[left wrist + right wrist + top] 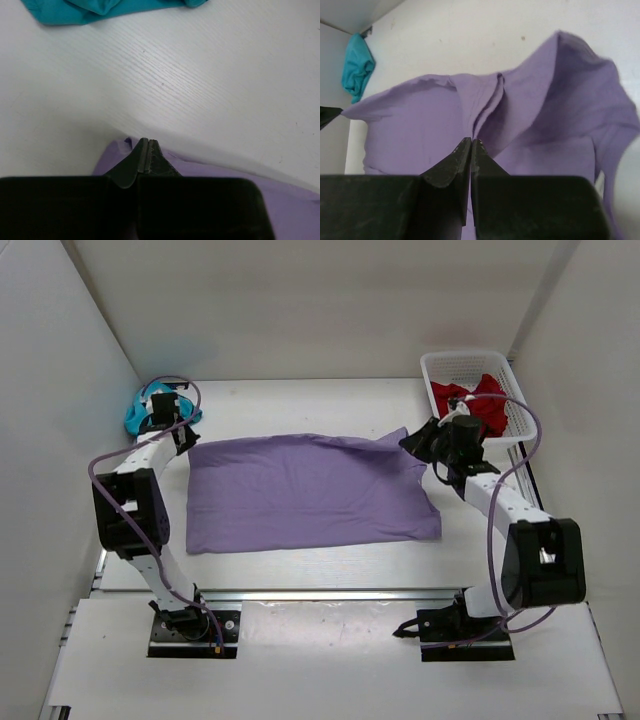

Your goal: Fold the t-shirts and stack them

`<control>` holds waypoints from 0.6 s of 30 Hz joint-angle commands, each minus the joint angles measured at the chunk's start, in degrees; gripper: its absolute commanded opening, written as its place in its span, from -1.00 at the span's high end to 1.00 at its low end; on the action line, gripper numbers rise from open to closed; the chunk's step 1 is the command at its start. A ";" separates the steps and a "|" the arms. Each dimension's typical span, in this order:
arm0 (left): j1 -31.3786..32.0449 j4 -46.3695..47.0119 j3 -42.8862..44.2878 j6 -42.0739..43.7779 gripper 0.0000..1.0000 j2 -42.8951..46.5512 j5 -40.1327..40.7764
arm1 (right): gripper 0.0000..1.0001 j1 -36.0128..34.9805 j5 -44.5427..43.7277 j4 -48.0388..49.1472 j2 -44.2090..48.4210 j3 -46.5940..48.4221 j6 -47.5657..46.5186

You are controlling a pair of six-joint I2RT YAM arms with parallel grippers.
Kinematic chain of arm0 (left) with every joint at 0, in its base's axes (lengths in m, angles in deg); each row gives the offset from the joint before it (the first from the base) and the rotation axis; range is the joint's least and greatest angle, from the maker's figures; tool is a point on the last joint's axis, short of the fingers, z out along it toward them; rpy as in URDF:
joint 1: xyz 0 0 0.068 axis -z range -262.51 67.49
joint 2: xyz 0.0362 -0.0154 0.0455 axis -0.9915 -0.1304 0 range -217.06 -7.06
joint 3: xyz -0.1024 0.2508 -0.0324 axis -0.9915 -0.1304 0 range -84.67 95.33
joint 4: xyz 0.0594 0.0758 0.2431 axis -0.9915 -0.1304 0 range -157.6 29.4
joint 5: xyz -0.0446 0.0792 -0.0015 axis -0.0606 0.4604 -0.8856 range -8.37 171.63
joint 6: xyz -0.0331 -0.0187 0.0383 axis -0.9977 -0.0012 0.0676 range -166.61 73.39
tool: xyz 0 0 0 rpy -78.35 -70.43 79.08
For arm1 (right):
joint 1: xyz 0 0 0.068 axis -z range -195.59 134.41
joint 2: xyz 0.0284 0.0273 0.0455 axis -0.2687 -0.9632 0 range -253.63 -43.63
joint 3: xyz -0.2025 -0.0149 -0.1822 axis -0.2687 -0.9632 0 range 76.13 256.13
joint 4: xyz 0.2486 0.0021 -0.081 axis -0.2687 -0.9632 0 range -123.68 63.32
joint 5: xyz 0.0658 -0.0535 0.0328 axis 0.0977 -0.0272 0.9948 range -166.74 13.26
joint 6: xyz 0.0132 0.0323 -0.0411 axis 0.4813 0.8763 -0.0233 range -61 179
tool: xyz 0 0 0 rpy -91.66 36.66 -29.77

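The pale lavender t-shirt (305, 490) lies spread in the middle of the table, its far edge lifted by both grippers. My left gripper (186, 440) is shut on its far left corner; in the left wrist view the closed tips (145, 141) sit on the lavender cloth (210, 175). My right gripper (412, 442) is shut on the far right corner, and the cloth (535, 115) rises in folds from its tips (471, 141). The teal t-shirt (143, 406) lies bunched at the far left, also in the left wrist view (95, 9). The deep red t-shirt (472, 404) lies crumpled in the basket.
A white mesh basket (440, 365) stands at the far right corner. White walls close in the table on the left, back and right. A metal rail (330, 592) runs along the near edge of the table.
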 commanded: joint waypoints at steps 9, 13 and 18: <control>-3.39 1.41 -8.11 0.81 1.00 9.08 -2.99 | 1.00 3.01 -3.87 0.46 18.49 -17.37 4.12; -4.44 3.25 -12.51 -0.86 1.00 13.30 -5.10 | 1.00 7.32 -2.46 -1.29 23.60 -20.55 3.25; -5.58 5.00 -18.32 -1.65 1.00 17.78 -6.68 | 1.00 11.18 -0.35 -4.02 29.66 -24.86 2.46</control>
